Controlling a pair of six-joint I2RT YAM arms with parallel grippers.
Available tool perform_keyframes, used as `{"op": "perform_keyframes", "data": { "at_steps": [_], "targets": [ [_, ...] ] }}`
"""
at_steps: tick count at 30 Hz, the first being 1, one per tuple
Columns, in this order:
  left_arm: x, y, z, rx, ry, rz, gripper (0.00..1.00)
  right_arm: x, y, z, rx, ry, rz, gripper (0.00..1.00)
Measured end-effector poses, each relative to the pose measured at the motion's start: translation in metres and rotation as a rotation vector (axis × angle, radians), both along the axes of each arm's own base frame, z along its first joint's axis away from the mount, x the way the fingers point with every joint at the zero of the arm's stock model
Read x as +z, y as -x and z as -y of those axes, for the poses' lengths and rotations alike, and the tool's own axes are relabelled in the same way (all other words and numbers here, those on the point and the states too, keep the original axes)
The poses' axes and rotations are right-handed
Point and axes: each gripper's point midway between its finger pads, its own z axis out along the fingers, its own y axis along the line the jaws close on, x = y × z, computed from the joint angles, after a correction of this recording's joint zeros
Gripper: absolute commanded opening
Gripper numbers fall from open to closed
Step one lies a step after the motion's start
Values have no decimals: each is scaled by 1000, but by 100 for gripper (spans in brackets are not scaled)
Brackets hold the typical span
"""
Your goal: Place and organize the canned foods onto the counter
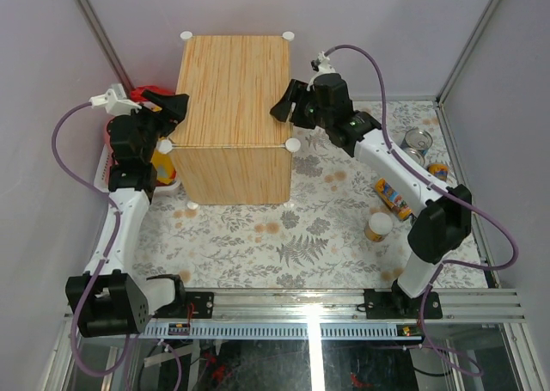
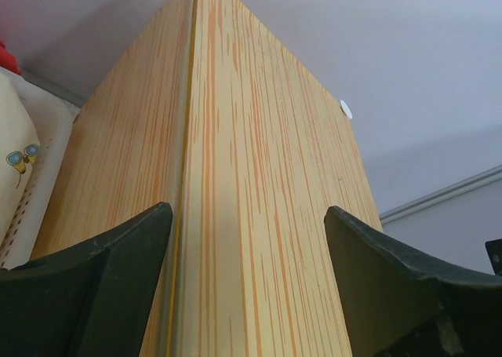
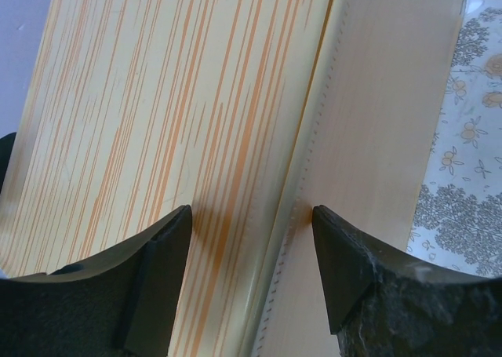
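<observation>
The light wood-grain cube-shaped counter (image 1: 232, 90), with round white knobs at its corners, stands in the upper middle of the overhead view. The left gripper (image 1: 178, 109) sits at the left edge of its top. Its black fingers (image 2: 118, 271) straddle that edge, and I cannot tell whether they press it. The right gripper (image 1: 284, 107) is clamped across the right edge, fingertips (image 3: 169, 239) against the wood. At the right, on the floral-patterned mat (image 1: 258, 228), are two silver-topped cans (image 1: 418, 139), an orange-yellow can (image 1: 393, 198) on its side and an upright white-lidded can (image 1: 379, 227).
</observation>
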Motion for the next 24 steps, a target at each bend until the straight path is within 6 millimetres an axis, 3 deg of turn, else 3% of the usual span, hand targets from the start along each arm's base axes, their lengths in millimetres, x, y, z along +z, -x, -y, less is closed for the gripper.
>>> {"op": "perform_keyframes", "data": {
  "at_steps": [14,24],
  "targets": [
    [-4,39,63,-135,-75,-5,75,1,45,50,-119,104,17,67],
    [-4,97,79,-168,-97,-18,73,-1,101,58,-108,175,12,67]
  ]
}}
